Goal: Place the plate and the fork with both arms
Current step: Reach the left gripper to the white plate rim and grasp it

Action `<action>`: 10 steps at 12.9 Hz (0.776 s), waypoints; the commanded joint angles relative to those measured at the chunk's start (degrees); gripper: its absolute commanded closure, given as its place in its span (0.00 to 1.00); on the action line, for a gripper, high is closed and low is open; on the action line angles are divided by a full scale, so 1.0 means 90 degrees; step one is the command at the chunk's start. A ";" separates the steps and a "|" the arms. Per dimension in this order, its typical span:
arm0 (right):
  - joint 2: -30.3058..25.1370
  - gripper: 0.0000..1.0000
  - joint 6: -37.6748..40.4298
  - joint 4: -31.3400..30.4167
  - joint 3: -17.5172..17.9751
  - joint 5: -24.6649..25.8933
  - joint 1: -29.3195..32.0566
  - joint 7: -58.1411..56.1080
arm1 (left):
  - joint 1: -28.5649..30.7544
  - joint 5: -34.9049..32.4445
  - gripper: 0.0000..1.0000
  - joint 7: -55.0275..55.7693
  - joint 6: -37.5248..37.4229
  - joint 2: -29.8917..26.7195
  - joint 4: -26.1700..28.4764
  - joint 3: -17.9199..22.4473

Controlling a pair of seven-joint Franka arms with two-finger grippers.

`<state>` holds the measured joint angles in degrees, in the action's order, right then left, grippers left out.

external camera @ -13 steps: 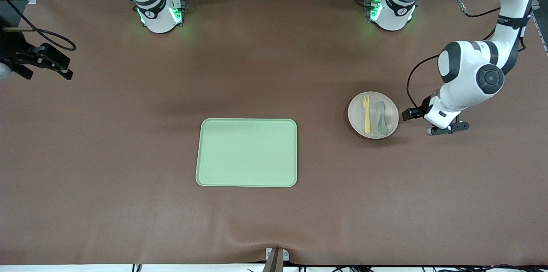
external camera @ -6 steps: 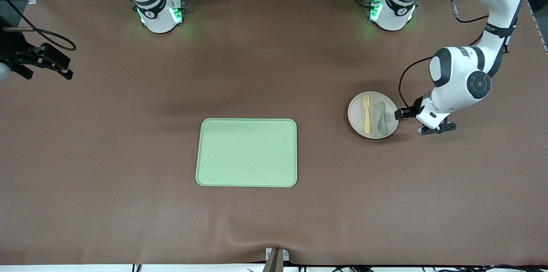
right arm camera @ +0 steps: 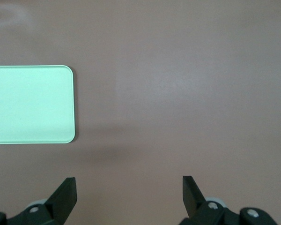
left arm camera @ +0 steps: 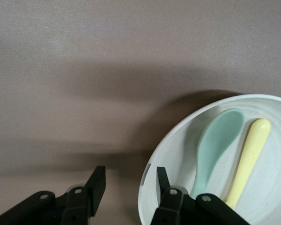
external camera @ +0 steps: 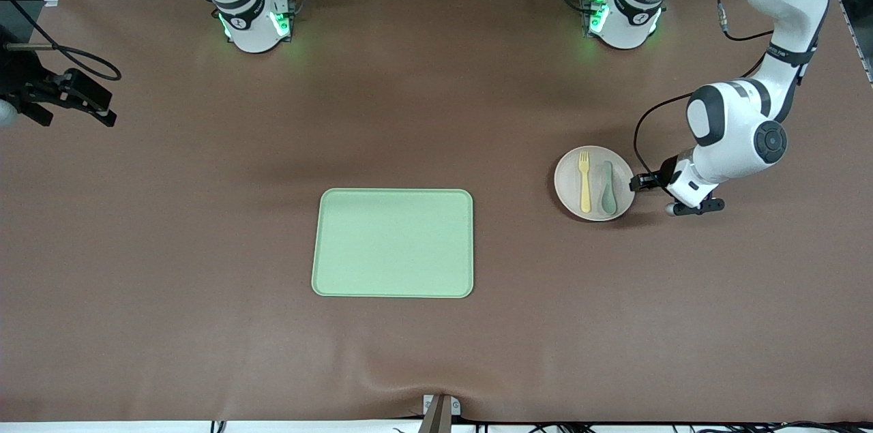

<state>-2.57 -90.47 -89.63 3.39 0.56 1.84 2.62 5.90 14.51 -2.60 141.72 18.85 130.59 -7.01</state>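
The pale beige-pink plate (external camera: 568,182) lies on the table toward the left arm's end. On it lie the pale-yellow fork (external camera: 584,181) and a grey-green spoon (external camera: 607,187), side by side. My left gripper (external camera: 644,182) is low at the plate's rim, beside the spoon. In the left wrist view the left gripper (left arm camera: 129,180) is open and straddles the rim of the plate (left arm camera: 178,140), with one finger (left arm camera: 162,178) inside it and the other outside. The fork's handle (left arm camera: 250,150) and the spoon (left arm camera: 218,140) show there. My right gripper (right arm camera: 129,192) is open and empty, high over bare table.
The rectangular light-green tray (external camera: 393,243) lies at the table's middle, nearer to the front camera than the plate; it also shows in the right wrist view (right arm camera: 30,105). Brown mat covers the table. Both arm bases stand along the table's top edge.
The left arm has moved toward the plate and lowered, bringing its open gripper to the plate's rim. The plate, fork and spoon have not moved.
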 commanded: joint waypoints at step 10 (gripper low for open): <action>0.0042 0.00 0.0082 0.0096 0.0014 -0.0140 0.0049 -0.0047 | 0.0028 0.0263 0.88 -0.0375 0.0171 0.0250 -0.0017 -0.0276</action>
<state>-2.57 -90.47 -89.63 3.39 0.36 1.84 2.62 5.87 15.41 -3.55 142.30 20.62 130.58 -9.04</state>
